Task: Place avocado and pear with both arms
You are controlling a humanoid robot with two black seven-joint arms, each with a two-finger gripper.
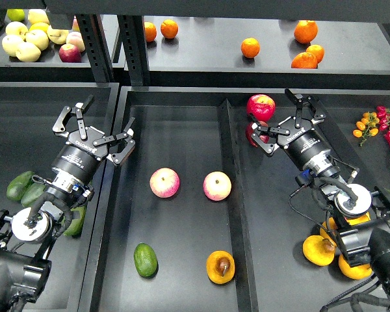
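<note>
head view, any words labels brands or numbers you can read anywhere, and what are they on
Left gripper: a short line of white lettering on its black body, too small and blurred to read.
Right gripper: a similar white marking on its body, also too blurred to read.
Avocado, pear, apples and trays: no stickers, labels or numbers visible.
So nothing here can be quoted.

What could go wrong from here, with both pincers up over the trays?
1. The avocado and pear lie loose in the middle tray with two pink-yellow apples above them; a sweeping arm might set them rolling.
2. The right pincer sits open close to red apples and may bump them.
3. The left pincer hangs open over the tray divider; dropping could clip it.
</note>
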